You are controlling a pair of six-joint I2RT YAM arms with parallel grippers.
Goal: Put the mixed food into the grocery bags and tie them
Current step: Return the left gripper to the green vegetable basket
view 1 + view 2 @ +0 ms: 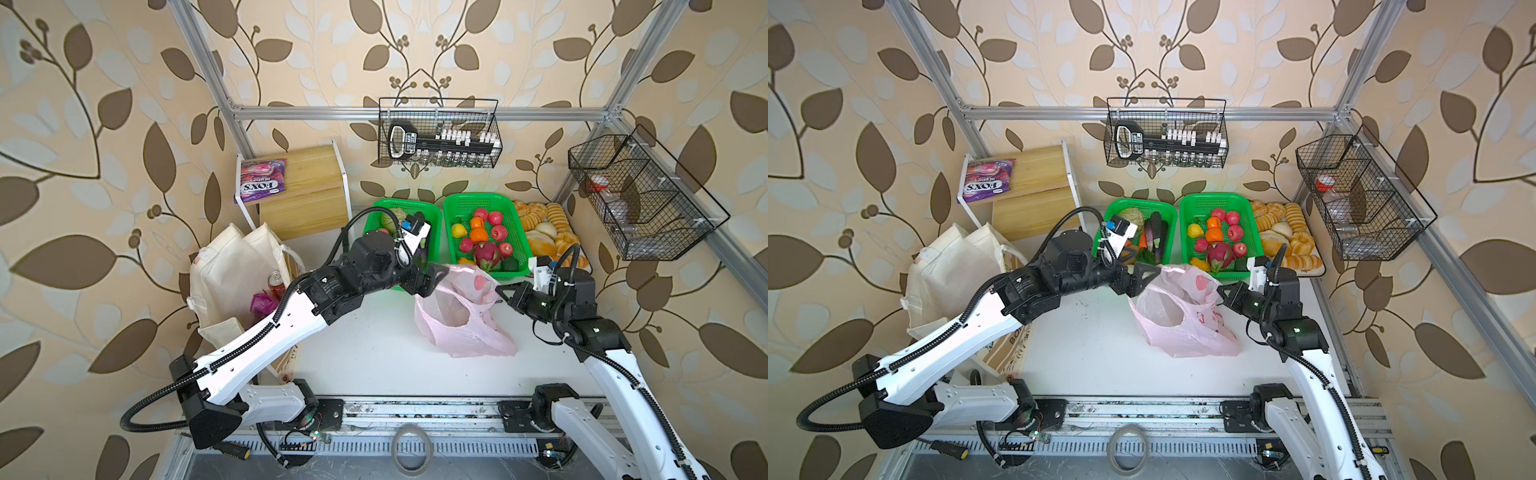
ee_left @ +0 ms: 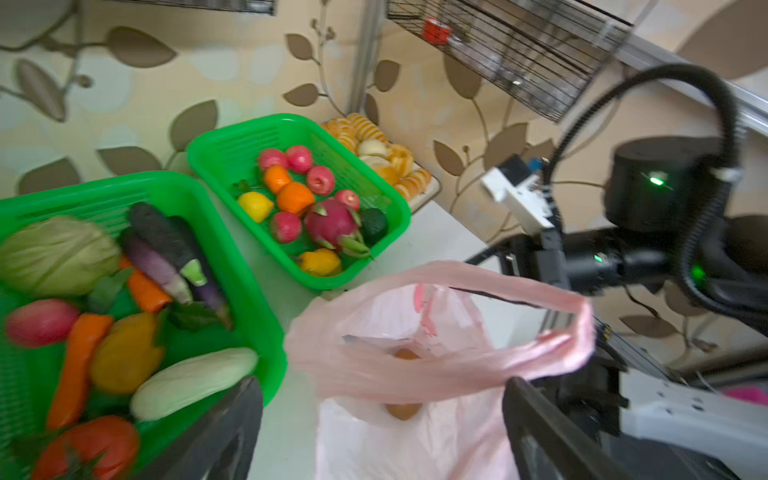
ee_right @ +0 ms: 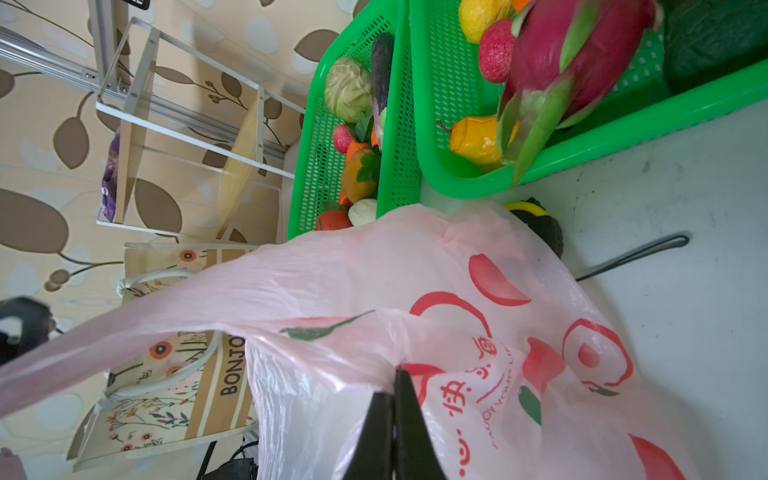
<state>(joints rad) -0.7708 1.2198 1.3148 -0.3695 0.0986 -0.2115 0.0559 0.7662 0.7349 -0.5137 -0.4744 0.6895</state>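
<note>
The pink peach-print bag (image 1: 461, 320) (image 1: 1183, 328) stands mid-table, its mouth held wide. My right gripper (image 3: 397, 372) (image 1: 500, 291) is shut on its right rim. At the left rim my left gripper (image 2: 380, 386) (image 1: 432, 278) is open, with a pink handle strip (image 2: 436, 365) lying across the gap. A brown potato (image 2: 405, 409) shows through the plastic. The cream canvas tote (image 1: 224, 274) at far left holds a red soda can (image 1: 277, 282) and a purple packet (image 1: 262, 302). The cabbage (image 2: 58, 253) and tomato (image 2: 91, 444) lie in the left green basket (image 2: 249, 266).
A second green basket (image 1: 451, 208) of fruit sits behind the bag, with bread loaves (image 1: 544, 232) to its right. A wooden shelf (image 1: 307, 195) carries a purple FOX'S packet (image 1: 261, 183). Wire baskets (image 1: 440, 133) hang on the walls. A tape roll (image 1: 413, 449) lies by the front rail.
</note>
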